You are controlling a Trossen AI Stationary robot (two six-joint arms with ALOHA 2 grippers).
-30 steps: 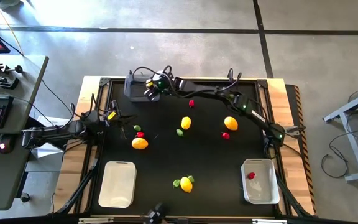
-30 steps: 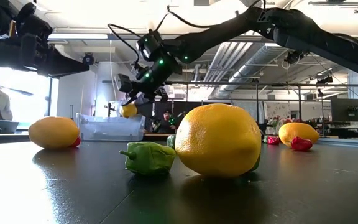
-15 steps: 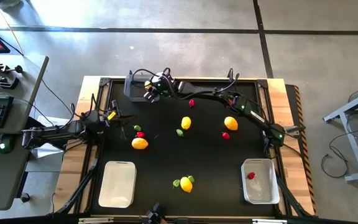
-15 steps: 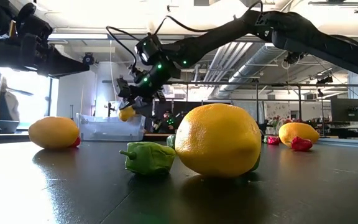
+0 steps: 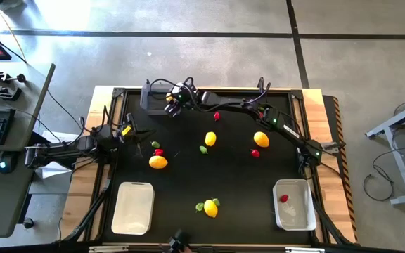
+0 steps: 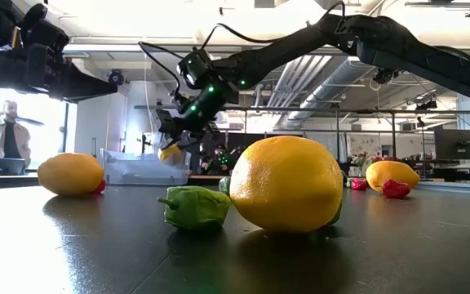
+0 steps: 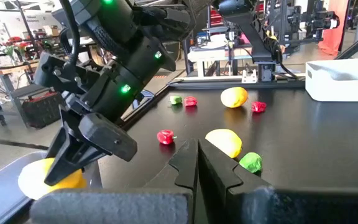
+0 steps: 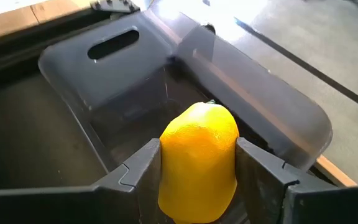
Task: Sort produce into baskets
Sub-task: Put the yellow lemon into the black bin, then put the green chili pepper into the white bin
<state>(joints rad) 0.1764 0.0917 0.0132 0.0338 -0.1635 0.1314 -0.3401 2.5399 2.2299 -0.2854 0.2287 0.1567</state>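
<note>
Right pincer [image 8: 197,180] is over the dark grey bin [image 5: 155,93] at the tabletop's [image 5: 238,183] far left corner, grasping a lemon [image 8: 199,162] across its middle, one finger on each flank. The wrist view shows the lemon hanging just inside the bin's mouth, not yet resting on the floor. Looks like the drop step; the jaws may be starting to ease off, can't confirm from the frames.

Left pincer [image 7: 194,165] is clenched and empty, parked near the tabletop's left edge.

Handling guess: the lemon is a rigid, smooth, light plastic toy. It won't crush, but the curved skin can squirt out of flat fingers, so grip across the widest girth, as here. It will likely bounce and roll in the bin, so a low release is safer.

Still loose on the tabletop:
- three more lemons [image 5: 158,162] [image 5: 210,138] [image 5: 261,139]
- a fourth lemon at the near edge [image 5: 210,207]
- red pieces [image 5: 255,152]
- green pieces [image 5: 203,149]

One red piece already sits in the right white bin [image 5: 292,205]. The left white bin [image 5: 133,207] holds nothing visible.
</note>
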